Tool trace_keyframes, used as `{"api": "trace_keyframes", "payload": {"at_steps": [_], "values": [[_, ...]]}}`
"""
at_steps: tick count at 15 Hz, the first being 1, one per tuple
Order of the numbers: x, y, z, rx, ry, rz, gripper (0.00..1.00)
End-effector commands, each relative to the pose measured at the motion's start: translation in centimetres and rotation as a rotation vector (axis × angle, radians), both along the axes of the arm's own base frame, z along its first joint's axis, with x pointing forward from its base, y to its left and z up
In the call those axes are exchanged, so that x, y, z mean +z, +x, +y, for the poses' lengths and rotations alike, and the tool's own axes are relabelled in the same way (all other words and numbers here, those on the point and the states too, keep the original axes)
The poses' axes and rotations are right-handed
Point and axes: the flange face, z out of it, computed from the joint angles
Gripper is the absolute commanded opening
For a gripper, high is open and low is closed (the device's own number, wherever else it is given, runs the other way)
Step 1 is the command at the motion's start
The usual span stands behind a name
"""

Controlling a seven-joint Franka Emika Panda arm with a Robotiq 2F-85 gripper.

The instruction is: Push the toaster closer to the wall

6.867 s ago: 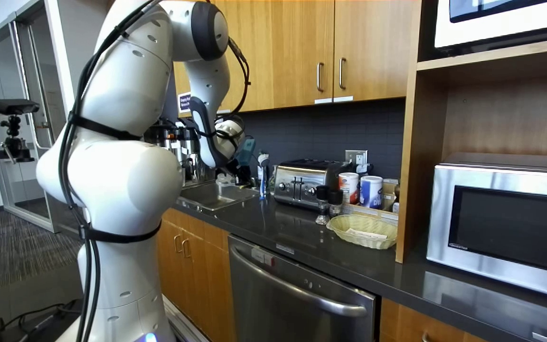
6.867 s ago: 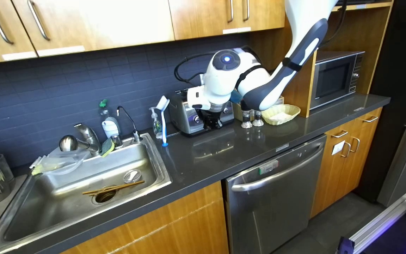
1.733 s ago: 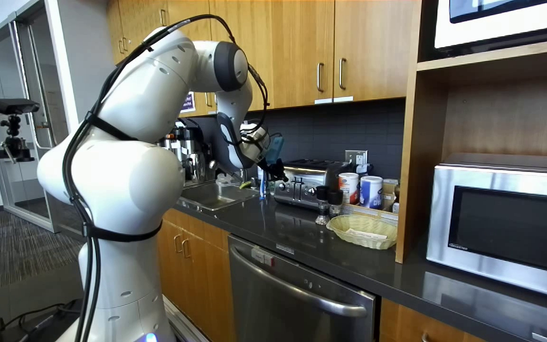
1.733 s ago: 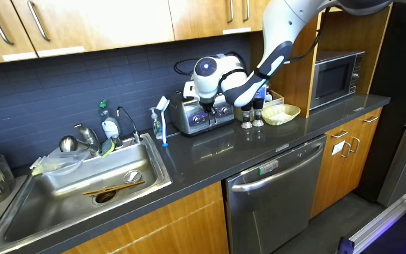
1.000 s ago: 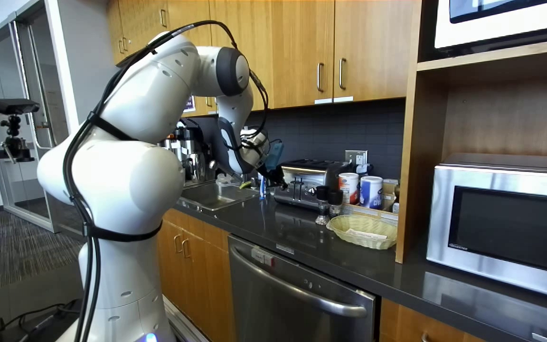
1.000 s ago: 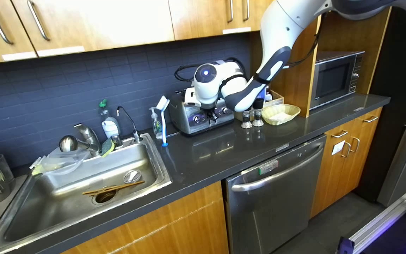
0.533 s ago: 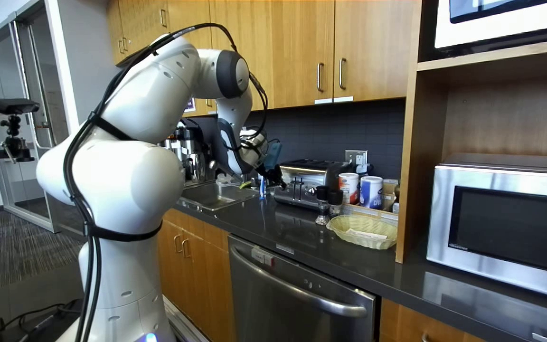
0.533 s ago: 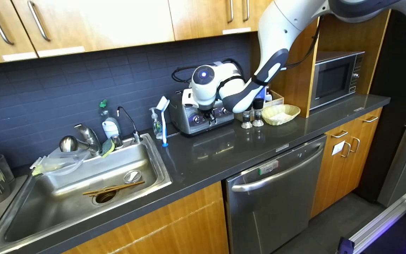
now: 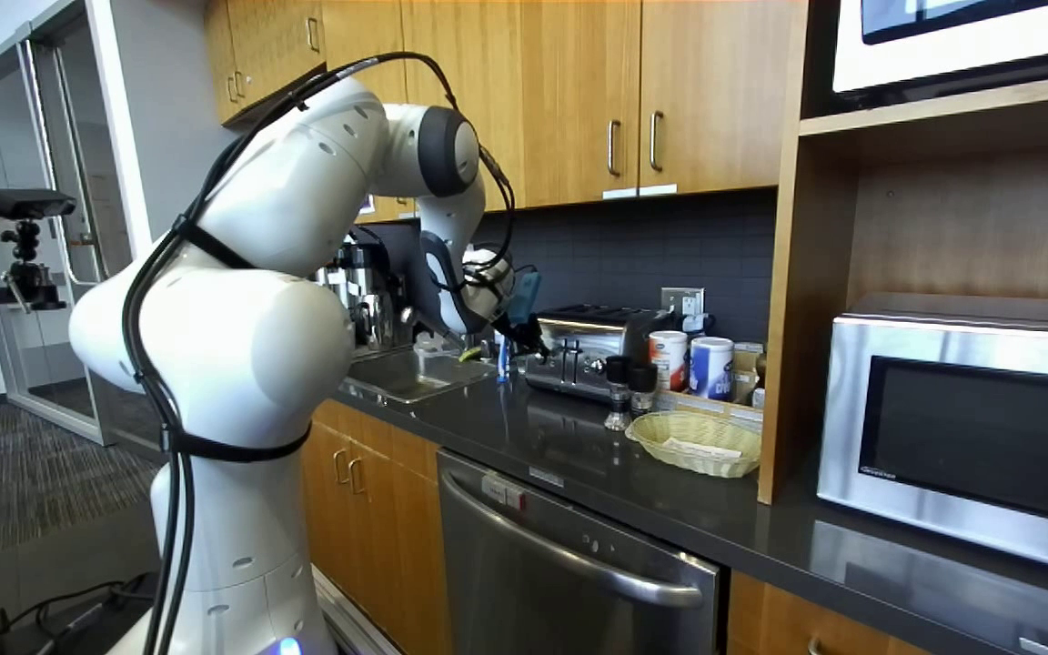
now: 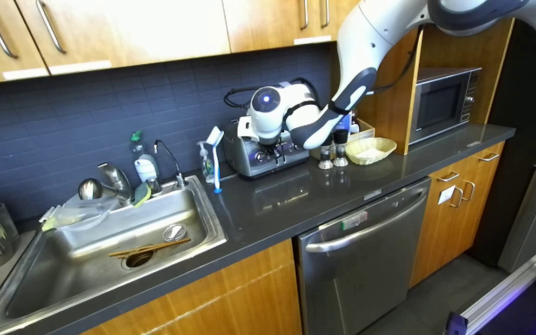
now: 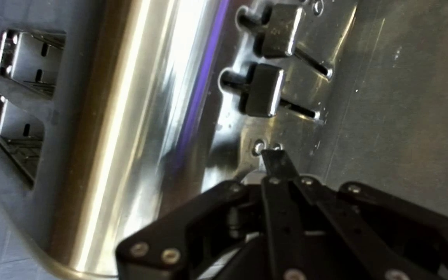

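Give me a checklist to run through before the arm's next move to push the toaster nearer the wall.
1. Pincer shut: ok, its jaws look together in the wrist view.
2. Pincer in front of the toaster: ok, in both exterior views.
3. Pincer centred on that front: not ok, it sits to one side of the levers, so a push might turn the toaster.
4. Pincer touching the toaster: cannot tell.
5. Gap between toaster and wall: cannot tell, its depth is not visible.
6. Grinders upright: ok, both stand.
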Motion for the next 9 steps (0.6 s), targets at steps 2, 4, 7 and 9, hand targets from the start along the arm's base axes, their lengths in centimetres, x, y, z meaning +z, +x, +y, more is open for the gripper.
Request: {"api": "trace_keyframes", "payload": {"at_steps": [2,4,7,9], "values": [[0.23,0.99,0.40,0.016,-0.003,-0.033,0.00],[0.37,1.18,0.35,0.013,-0.002,-0.037,0.00],[0.63,1.49,0.02,0.007,-0.002,-0.043,0.00],[0.75,1.69,-0.23,0.002,-0.002,-0.047,0.00]]}}
